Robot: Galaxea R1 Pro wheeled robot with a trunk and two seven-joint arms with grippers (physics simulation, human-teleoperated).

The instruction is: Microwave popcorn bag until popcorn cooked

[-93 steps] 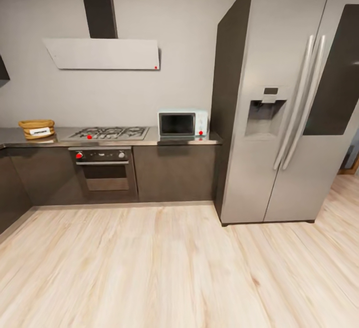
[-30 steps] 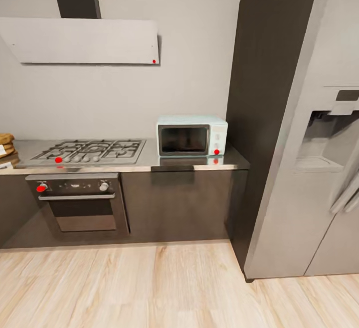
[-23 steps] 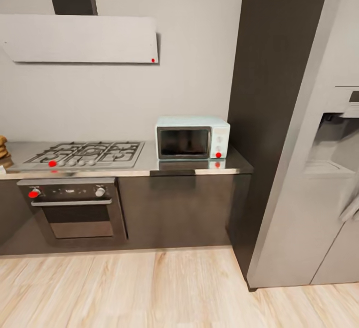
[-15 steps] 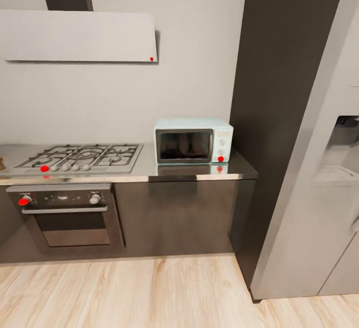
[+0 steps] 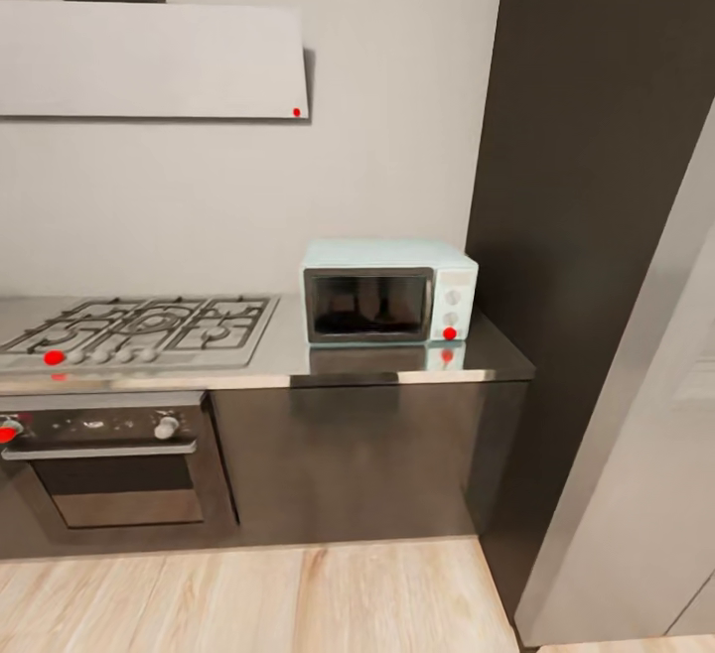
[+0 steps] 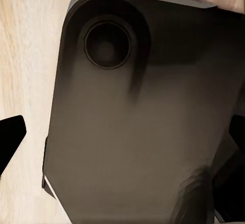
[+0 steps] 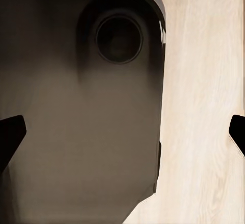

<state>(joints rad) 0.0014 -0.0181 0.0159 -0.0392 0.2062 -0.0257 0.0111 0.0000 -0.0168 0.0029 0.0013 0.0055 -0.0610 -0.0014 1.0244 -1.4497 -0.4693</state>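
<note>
The microwave [image 5: 388, 292] sits door shut at the right end of the worktop [image 5: 288, 360], against the back wall beside the tall dark panel, handy for loading from the front. The gas hob [image 5: 139, 328] lies to its left. With the camera closer than a second ago, the popcorn bag has slipped past the frame's left edge. Both grippers' tips stand wide apart, holding nothing.

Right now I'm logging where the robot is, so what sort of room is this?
A home kitchen: a gas hob set in a steel countertop, a built-in oven below, and a small microwave.
</note>
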